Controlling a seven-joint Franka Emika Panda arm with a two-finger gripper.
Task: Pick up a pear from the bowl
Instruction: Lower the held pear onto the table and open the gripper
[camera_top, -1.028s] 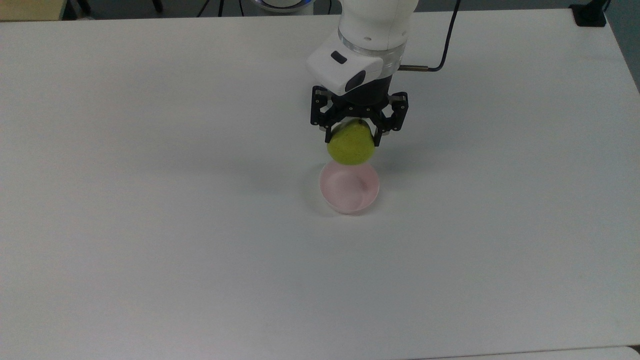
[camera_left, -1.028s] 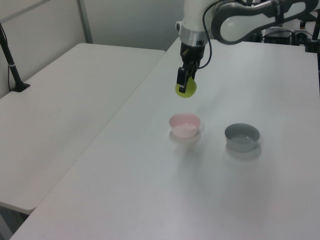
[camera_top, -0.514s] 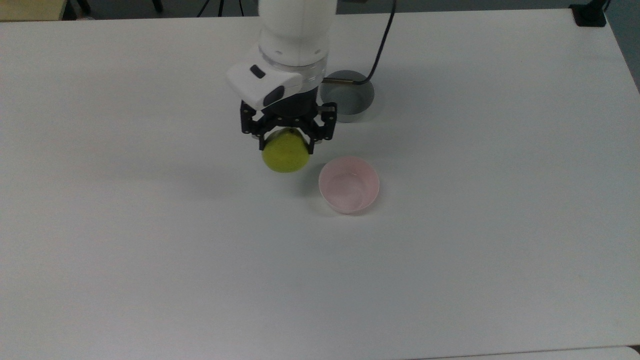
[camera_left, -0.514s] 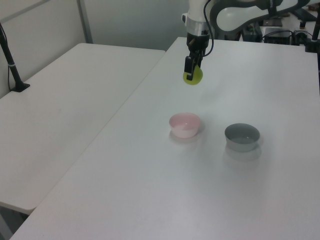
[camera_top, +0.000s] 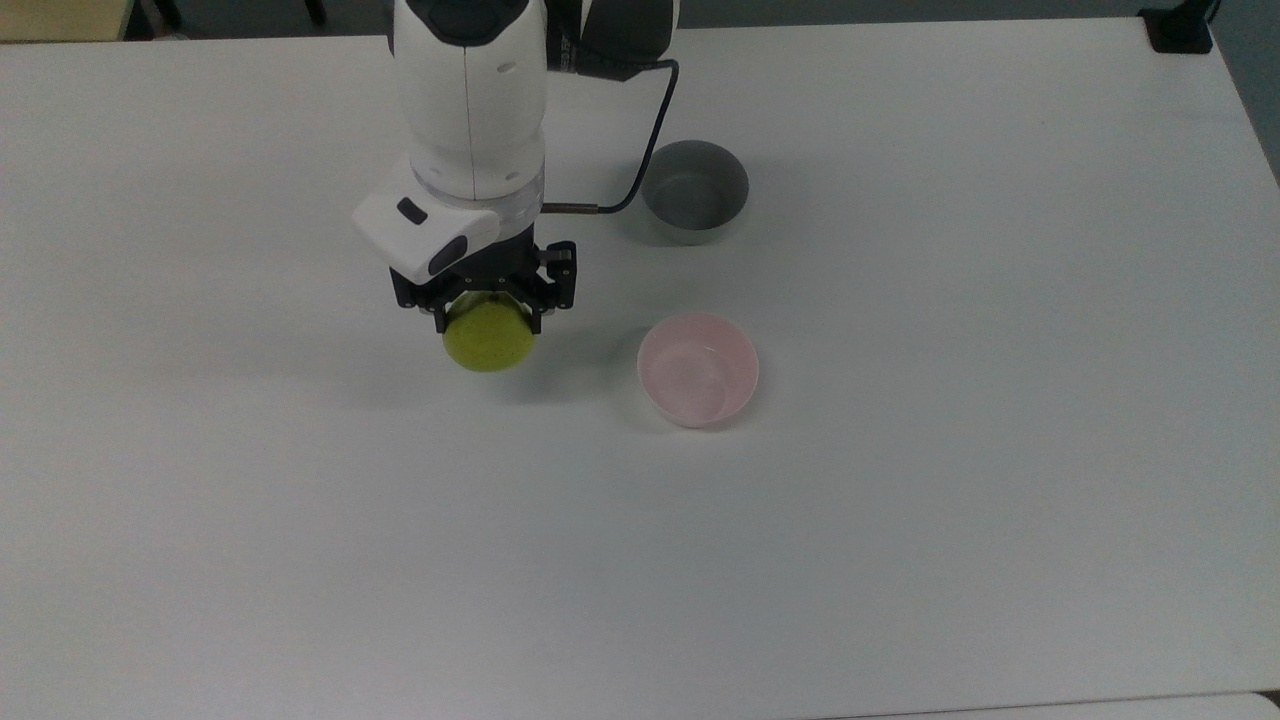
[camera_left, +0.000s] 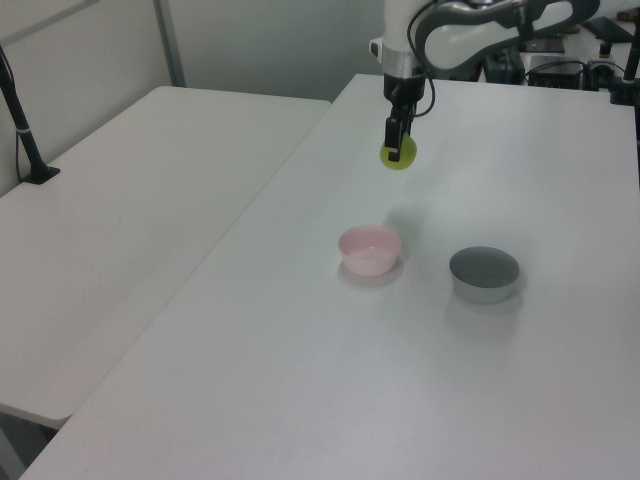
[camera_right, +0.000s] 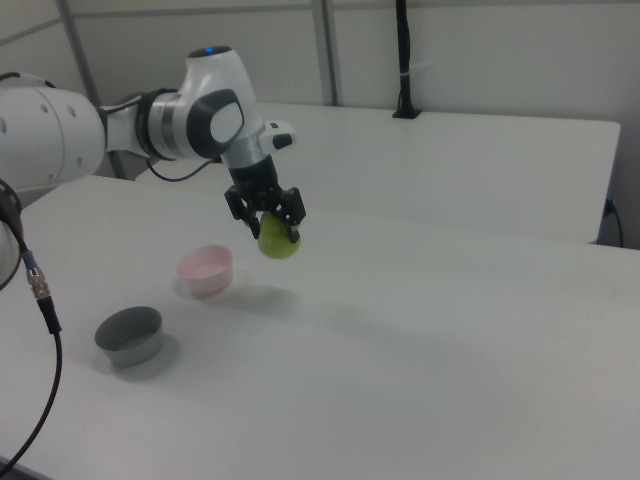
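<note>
**Yellow-green pear riding in the air**

Yellow-green and round, the pear (camera_top: 489, 337) is hanging between the two black fingers of the end effector (camera_top: 487, 312), which is squeezing it from both sides. It is sitting high above the white bench (camera_top: 900, 500), touching nothing else.

The pink bowl (camera_top: 698, 369) is sitting empty on the bench, well off to the end effector's side, on the top view's right. The grey bowl (camera_top: 695, 190) is resting farther away, behind the pink one in the top view.

The pear is out of its bowl, so the job is looking almost done. But the pear is smooth and round, and its bottom part is hanging below the fingers. If the arm is jerking or the squeeze is getting weak, the pear could slip out, drop onto the bench and roll away.
</note>
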